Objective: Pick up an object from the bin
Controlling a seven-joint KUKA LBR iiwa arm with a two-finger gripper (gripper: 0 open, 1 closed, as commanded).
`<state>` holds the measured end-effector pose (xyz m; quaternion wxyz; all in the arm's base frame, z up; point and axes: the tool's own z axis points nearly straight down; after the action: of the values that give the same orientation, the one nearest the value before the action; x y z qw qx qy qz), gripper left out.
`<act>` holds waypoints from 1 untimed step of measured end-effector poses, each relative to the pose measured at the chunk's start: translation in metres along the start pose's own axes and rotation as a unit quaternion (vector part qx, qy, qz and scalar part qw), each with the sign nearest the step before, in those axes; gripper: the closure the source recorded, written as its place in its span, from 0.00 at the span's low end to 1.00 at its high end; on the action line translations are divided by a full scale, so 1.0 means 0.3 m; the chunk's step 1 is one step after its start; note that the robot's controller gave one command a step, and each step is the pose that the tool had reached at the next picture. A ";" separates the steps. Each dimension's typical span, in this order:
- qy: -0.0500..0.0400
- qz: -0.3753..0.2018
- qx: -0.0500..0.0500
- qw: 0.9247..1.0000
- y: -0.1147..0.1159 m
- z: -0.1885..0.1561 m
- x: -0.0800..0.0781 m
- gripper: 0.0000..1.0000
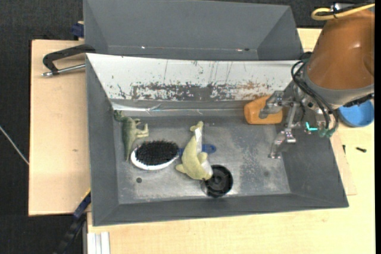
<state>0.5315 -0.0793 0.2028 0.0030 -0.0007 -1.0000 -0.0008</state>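
Note:
My gripper (282, 146) hangs over the right part of the bin floor, open, with nothing between its two metal fingers. Just behind and left of it, an orange rounded thing (259, 112) lies against the back wall, partly hidden by the gripper's body. A pale yellow-green plush animal (194, 157) lies in the middle of the floor, well left of the fingers. At the front edge beside the plush sits a black round cap-like thing (218, 181).
Further left lie a white oval hairbrush with black bristles (155, 154) and a green toy dinosaur (129, 131). A small blue piece (208, 148) pokes out from under the plush. Bare floor lies under and around the gripper.

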 end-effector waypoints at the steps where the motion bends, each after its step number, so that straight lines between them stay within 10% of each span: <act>1: 0.000 0.019 -0.001 1.000 0.187 0.233 -0.068 0.00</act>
<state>0.5515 -0.0232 0.1328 0.0027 -0.0199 -0.9998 -0.0022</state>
